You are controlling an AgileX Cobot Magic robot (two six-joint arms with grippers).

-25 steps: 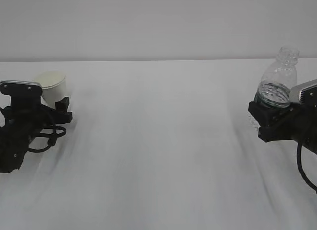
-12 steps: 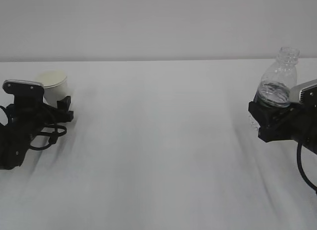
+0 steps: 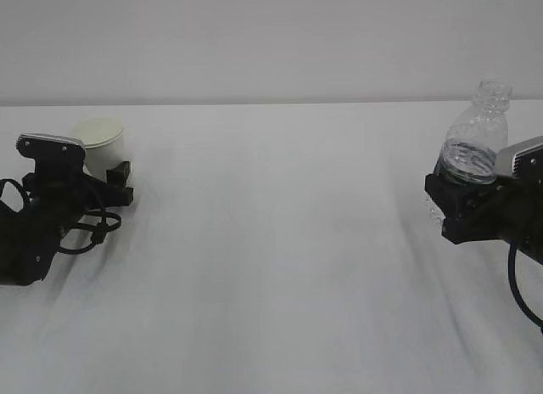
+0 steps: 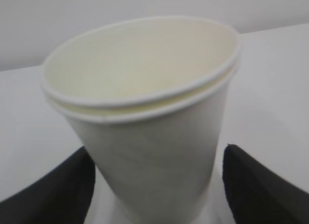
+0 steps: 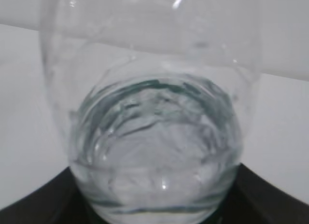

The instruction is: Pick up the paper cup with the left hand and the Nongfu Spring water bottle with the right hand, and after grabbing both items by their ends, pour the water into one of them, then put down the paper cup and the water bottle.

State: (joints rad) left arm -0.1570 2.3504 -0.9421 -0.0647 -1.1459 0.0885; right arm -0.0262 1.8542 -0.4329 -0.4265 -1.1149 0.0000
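Note:
The white paper cup (image 3: 100, 139) sits tilted in my left gripper (image 3: 106, 175) at the far left, on the table. In the left wrist view the paper cup (image 4: 145, 118) fills the frame, its cream inside showing empty, and my left gripper (image 4: 158, 149) is open around its lower part. At the far right my right gripper (image 3: 462, 203) is shut on the base end of the clear Nongfu Spring water bottle (image 3: 475, 143), which stands nearly upright, neck up and uncapped. Water (image 5: 154, 156) lies in the lower part of the bottle (image 5: 154, 89), between the fingers of my right gripper (image 5: 155, 185).
A white table (image 3: 280, 241) stretches between the two arms, with a pale wall (image 3: 271, 37) behind it. A black cable (image 3: 517, 279) loops down from the right arm at the right edge.
My left gripper has pushed the paper cup a little to the right. The right gripper and the bottle have stayed where they were.

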